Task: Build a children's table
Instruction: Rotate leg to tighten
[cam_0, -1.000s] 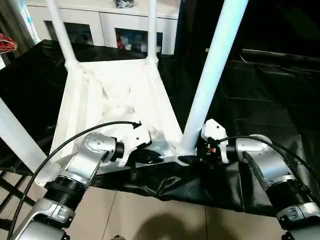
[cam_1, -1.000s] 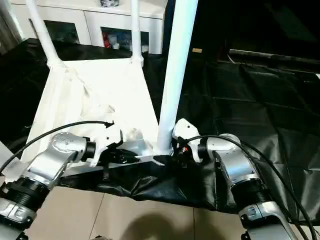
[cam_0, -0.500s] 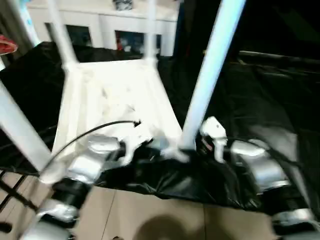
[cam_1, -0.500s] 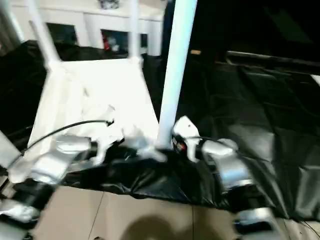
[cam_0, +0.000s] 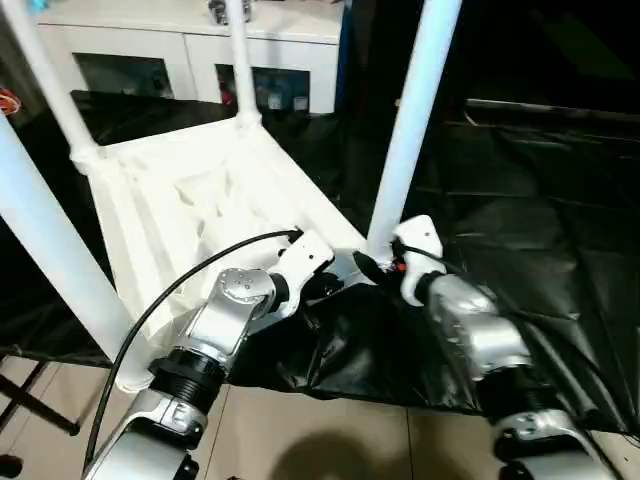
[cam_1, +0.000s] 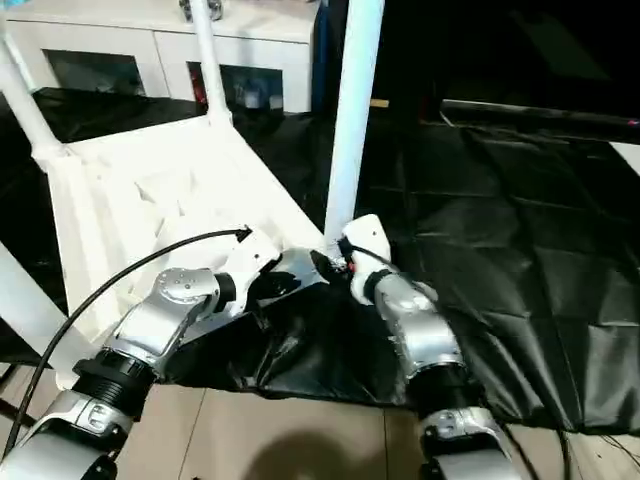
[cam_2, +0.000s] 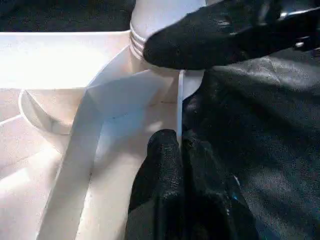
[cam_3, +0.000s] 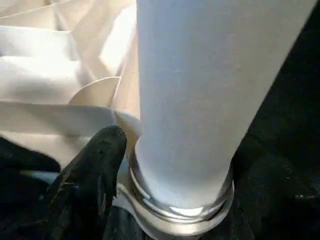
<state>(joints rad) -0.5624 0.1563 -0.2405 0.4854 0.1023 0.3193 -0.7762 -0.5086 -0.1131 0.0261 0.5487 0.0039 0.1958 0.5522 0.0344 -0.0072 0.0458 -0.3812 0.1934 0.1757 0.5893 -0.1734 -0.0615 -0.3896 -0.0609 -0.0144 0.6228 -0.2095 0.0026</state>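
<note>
The children's table lies upside down, its white ribbed tabletop (cam_0: 200, 190) facing up with white legs standing in the corner sockets. The near right leg (cam_0: 410, 120) rises between my arms, and the near left leg (cam_0: 50, 250) slants up at the left edge. My left gripper (cam_0: 330, 285) is shut on the thin near rim of the tabletop (cam_2: 178, 100), right beside that socket. My right gripper (cam_0: 370, 265) stands open around the base of the near right leg (cam_3: 190, 100). One of its black fingers (cam_3: 95, 175) sits just beside the socket collar.
The tabletop rests on a large black-draped table (cam_0: 540, 200), whose cloth bunches up (cam_0: 340, 340) under the near edge. Two far legs (cam_0: 238, 50) stand before a white cabinet (cam_0: 190, 40). Tiled floor (cam_0: 300, 430) lies below the table's front edge.
The tabletop has swung round, its far end going left, while the near right corner stayed between my grippers. My right forearm now reaches up from below instead of from the right.
</note>
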